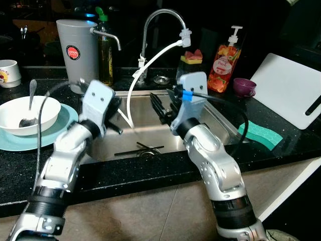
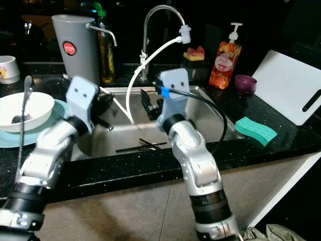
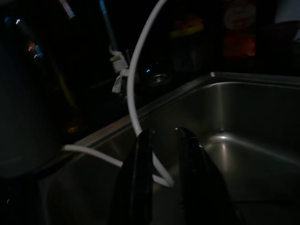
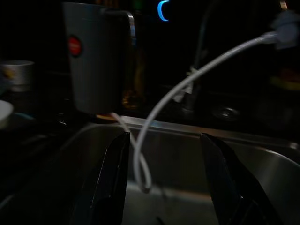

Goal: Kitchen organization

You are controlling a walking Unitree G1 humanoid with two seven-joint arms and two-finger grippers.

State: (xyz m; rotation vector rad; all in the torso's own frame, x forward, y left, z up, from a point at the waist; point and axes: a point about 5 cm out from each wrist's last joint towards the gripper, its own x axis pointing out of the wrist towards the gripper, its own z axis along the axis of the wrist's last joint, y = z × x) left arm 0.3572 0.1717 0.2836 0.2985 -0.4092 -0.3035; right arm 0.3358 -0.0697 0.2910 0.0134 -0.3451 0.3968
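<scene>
Both arms reach over the steel sink. My left gripper hangs at the sink's left side, fingers only narrowly apart; in the left wrist view the white hose loops just past the tips, and I cannot tell whether it touches them. Over the middle of the sink, my right gripper stands wide open and empty, pointing toward the back wall. Dark chopsticks lie on the sink floor. A white bowl with a spoon sits on a teal plate to the left.
The faucet arches over the sink's back. A grey jug and an oil bottle stand back left. On the right are a soap dispenser, a purple cup, a teal sponge and a white cutting board.
</scene>
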